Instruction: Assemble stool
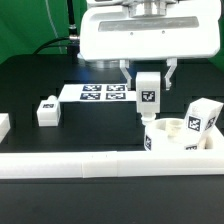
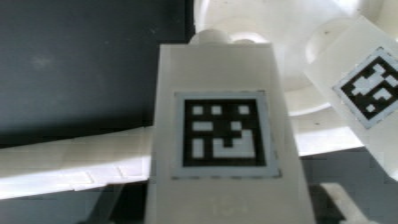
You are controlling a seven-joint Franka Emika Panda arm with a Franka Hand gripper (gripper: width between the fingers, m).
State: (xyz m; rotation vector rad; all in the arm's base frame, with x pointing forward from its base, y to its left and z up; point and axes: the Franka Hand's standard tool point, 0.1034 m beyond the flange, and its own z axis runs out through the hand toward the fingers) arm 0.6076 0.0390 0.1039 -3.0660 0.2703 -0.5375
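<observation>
Between the fingers [image 1: 126,78] of the gripper [image 1: 148,84] stands an upright leg [image 1: 148,97], tag facing the exterior camera. Jaws look closed on the leg. The wrist view is filled by that leg and hides the pads, so take this as a judgement.

The leg's narrow lower end is at the rim of the seat [image 1: 180,140] on the exterior view's left; can't tell how deep it goes in, if at all. A second leg [image 1: 205,120] is on the seat, tilted, near the first on the exterior view's right.

The seat sits by the table [image 1: 30,80] edge nearest the exterior camera, toward that view's right corner, just behind the rail [image 1: 90,165] that runs along that edge. A third leg [image 1: 47,110] sits loose toward the other end of that edge, well apart. The marker board [image 1: 100,93] is mid-table, behind the gripper.

Risks for you:
- If the leg is only part seated, a pad brushing it on lift-off could tip it or pull it out.
- Gripping off-centre would cock it in the socket.
- The finger on the second leg's side has little room, so a twist could knock that leg.
- Nothing is seen holding the seat, so torque may spin it instead of tightening.
</observation>
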